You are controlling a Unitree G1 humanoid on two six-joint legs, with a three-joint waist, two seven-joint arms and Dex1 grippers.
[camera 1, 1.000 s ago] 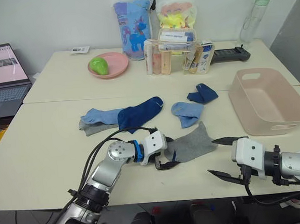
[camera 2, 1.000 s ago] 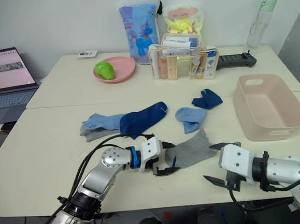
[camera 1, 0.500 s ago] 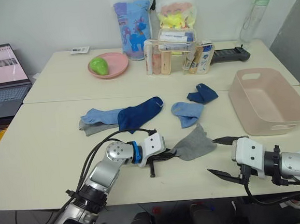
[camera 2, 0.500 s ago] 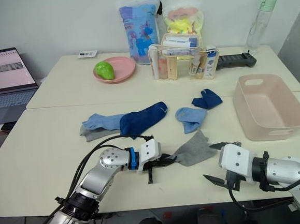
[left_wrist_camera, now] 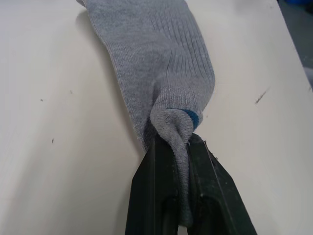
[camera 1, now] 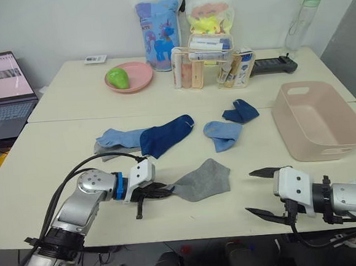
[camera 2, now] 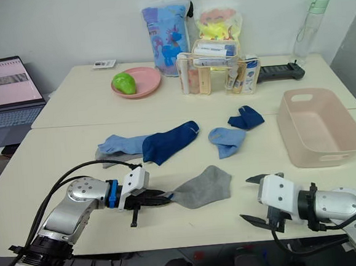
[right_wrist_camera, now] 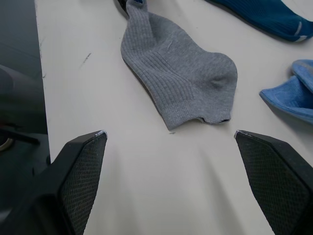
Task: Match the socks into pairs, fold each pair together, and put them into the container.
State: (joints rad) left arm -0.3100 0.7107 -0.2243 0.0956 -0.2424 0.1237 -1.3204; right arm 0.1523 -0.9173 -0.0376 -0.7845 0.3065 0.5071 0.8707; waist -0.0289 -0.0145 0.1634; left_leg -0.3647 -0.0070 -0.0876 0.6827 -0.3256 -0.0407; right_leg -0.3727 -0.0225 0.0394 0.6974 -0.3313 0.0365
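Now the left hand [camera 1: 153, 191] pinches a grey sock [camera 1: 200, 180]; the right hand [camera 1: 258, 192] is spread.

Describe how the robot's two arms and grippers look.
Both arms are silver-grey metal with rounded joints and loose black cables. The left arm has a blue ring before a white boxy wrist block; the left gripper has slim black fingers. The right gripper has a white block and black pointed fingers with mesh-textured pads.

Socks scattered on table; container at 3 o'clock.
Grey sock [camera 1: 200, 180] at centre, toe pinched; navy sock [camera 1: 166, 134] overlaps light blue sock [camera 1: 118, 138] at 11; pink-beige container [camera 1: 318, 122] upright.
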